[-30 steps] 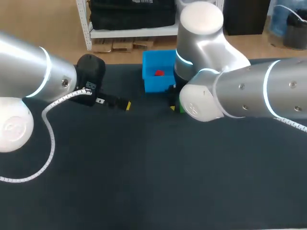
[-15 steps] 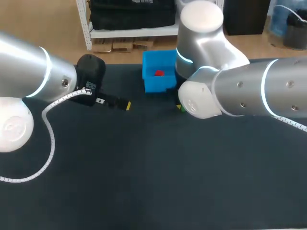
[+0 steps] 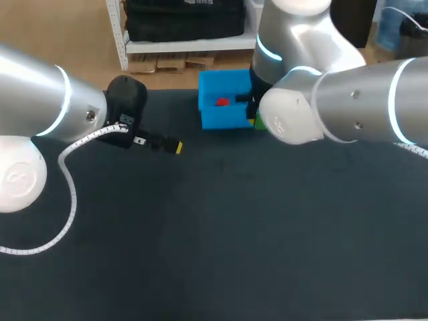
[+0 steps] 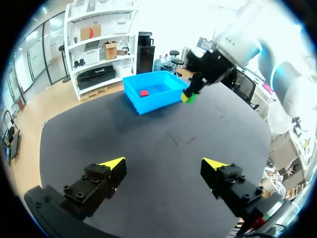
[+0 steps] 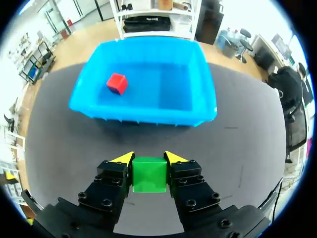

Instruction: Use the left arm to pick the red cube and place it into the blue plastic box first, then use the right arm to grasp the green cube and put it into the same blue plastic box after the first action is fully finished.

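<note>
— Between the yellow tips of the right gripper (image 5: 149, 157) sits the small green cube (image 5: 149, 174), pinched from both sides. What could spoil it?
— It hangs short of the open blue plastic box (image 5: 203, 106), over the dark table (image 5: 257, 163). Let go now and I judge it lands outside. Carry it too low and it may clip the near wall.
— And the small red cube (image 5: 117, 83)?
— It lies inside the box, toward one end (the green one might bounce off it, though there is bare floor alongside).
— The left gripper (image 4: 163, 163)?
— Its fingers are wide apart with nothing in them, well away from the box.
— What can't you see?
— In the head view my right arm (image 3: 348, 114) covers its gripper and nearly all of the green cube. I cannot judge its clearance over the rim.
</note>
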`<action>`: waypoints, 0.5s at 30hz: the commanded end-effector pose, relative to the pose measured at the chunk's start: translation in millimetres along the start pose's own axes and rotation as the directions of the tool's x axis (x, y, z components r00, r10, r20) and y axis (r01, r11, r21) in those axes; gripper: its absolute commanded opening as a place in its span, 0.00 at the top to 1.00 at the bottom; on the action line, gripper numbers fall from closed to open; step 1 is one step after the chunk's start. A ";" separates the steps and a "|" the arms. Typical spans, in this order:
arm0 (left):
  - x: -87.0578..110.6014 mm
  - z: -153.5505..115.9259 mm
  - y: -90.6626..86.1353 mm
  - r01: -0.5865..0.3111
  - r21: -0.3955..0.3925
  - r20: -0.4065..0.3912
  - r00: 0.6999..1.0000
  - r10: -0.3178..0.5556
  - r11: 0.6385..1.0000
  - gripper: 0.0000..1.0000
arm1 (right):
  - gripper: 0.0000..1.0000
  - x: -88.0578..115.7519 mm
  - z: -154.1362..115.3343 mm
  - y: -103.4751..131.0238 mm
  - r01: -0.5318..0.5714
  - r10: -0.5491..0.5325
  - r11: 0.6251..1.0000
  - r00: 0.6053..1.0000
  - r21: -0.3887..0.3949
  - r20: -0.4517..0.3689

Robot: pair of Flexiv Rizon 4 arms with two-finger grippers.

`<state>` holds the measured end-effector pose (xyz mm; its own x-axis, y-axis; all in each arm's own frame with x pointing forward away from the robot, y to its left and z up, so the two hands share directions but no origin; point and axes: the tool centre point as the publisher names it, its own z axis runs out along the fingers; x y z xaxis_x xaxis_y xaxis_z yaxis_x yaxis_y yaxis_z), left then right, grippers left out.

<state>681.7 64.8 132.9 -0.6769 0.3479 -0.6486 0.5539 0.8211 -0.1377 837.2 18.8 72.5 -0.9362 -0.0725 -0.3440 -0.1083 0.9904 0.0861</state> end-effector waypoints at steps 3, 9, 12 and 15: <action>0.7 -0.1 1.6 -0.002 0.008 0.004 1.000 0.002 1.000 0.00 | 1.00 5.5 -54.1 -13.3 -0.009 0.011 1.000 0.996 -0.029 0.084; 0.7 -0.1 1.6 -0.002 0.008 0.004 1.000 0.002 1.000 0.00 | 1.00 3.9 -70.1 -12.0 0.001 0.004 0.999 0.994 -0.046 0.105; 0.7 -0.1 1.6 -0.002 0.008 0.004 1.000 0.002 1.000 0.00 | 1.00 4.4 -73.6 -9.7 0.003 0.004 0.998 0.993 -0.058 0.121; 0.7 -0.1 1.6 -0.002 0.008 0.004 1.000 0.002 1.000 0.00 | 1.00 1.1 -77.2 -7.6 0.000 0.012 0.997 0.988 -0.083 0.155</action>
<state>681.7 64.8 132.9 -0.6769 0.3479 -0.6487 0.5539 0.8211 -0.1377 819.2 6.3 142.0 -0.9046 -0.0586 -0.4223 -0.1354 0.9787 0.1542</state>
